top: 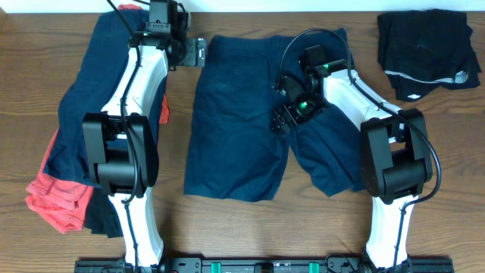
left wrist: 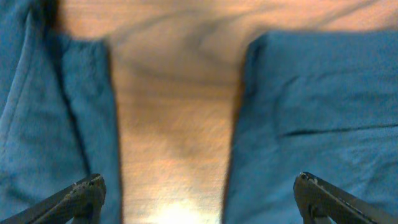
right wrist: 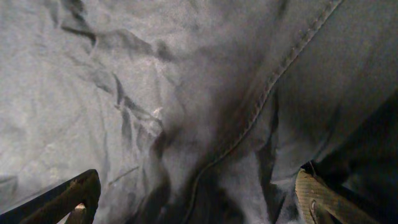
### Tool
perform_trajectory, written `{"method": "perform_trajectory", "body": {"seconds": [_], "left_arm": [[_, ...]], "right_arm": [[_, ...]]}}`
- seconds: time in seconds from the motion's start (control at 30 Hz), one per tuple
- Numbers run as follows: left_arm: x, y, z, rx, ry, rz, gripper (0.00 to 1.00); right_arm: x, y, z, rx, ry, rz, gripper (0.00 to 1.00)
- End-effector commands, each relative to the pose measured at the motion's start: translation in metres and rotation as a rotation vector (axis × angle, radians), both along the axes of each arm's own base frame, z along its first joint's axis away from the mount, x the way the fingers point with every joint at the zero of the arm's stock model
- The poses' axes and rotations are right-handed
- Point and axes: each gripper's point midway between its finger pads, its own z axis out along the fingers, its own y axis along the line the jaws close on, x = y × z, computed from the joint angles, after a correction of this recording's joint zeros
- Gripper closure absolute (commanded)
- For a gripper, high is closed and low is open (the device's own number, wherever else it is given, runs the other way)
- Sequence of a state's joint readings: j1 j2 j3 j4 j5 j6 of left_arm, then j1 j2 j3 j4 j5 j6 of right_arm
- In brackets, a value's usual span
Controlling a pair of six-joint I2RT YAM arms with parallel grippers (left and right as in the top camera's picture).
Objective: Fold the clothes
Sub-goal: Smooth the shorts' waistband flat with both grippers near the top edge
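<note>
Left claw point(left wrist: 199, 183) spread empty over bare table point(left wrist: 174, 124) beside navy shorts point(top: 227, 136) edge, right claw point(right wrist: 196, 180) spread empty above them

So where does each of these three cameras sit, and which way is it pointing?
Overhead: fixed above the table, looking straight down on the spread navy shorts; the left arm and right arm both show.
Left wrist: on the left arm, facing bare wood between the left pile and the shorts; the left pincer shows only its tips, open.
Right wrist: on the right arm, close over wrinkled, seamed fabric; the right pincer shows only its tips, open.
Shared: all three see the navy shorts.
</note>
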State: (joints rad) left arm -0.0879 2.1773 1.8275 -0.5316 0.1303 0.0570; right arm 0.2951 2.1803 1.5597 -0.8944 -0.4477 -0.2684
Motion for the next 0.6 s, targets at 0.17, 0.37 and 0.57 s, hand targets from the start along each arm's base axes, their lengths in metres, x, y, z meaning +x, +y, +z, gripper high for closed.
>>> {"method": "perform_trajectory", "body": {"seconds": [0.17, 0.37, 0.57], "left_arm": [[0.011, -0.033, -0.01, -0.11, -0.033, -0.122, 0.02], [0.014, -0.049, -0.04, -0.099, -0.013, -0.162, 0.02], [0.023, -0.059, -0.064, -0.098, -0.027, -0.178, 0.02]], "right_arm": [[-0.024, 0.01, -0.01, -0.001, 0.1, -0.036, 0.01], [0.013, 0.008, 0.068, 0.032, -0.118, -0.077, 0.01], [0.03, -0.013, 0.135, 0.044, -0.299, -0.129, 0.01]]}}
